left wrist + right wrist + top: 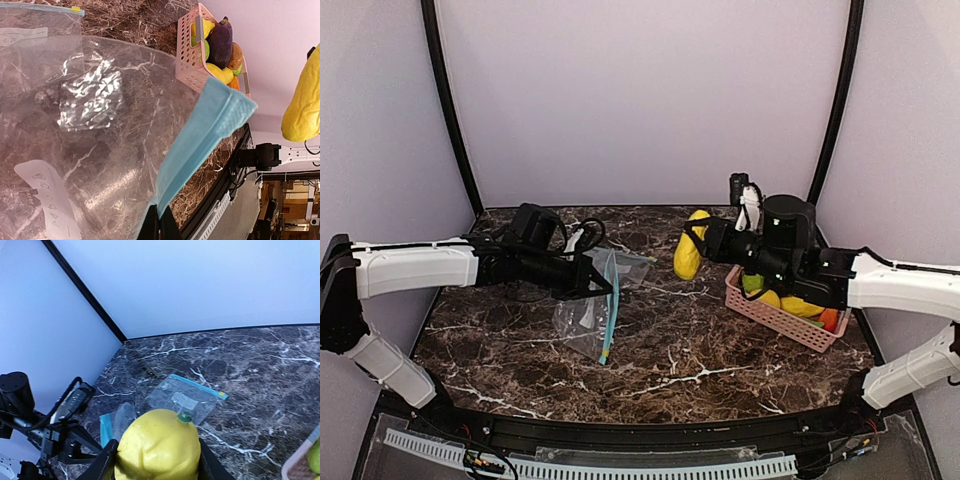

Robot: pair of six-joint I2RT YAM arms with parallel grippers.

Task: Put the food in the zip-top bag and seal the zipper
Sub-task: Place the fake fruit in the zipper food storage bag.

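My left gripper (598,287) is shut on the blue zipper rim (200,140) of a clear zip-top bag (582,318) and holds that edge up off the table; its pinched fingertips show in the left wrist view (160,229). My right gripper (694,243) is shut on a large yellow toy fruit (690,255) with a green stem, held in the air to the right of the bag. The fruit fills the bottom of the right wrist view (157,447) and shows at the right edge of the left wrist view (302,107). More toy food (220,42) lies in the pink basket (775,315).
A second clear zip-top bag (186,400) with a blue zipper and a white label lies flat behind the held one. The pink basket (187,57) stands at the right, under my right arm, holding purple, yellow, green and orange pieces. The table is dark marble.
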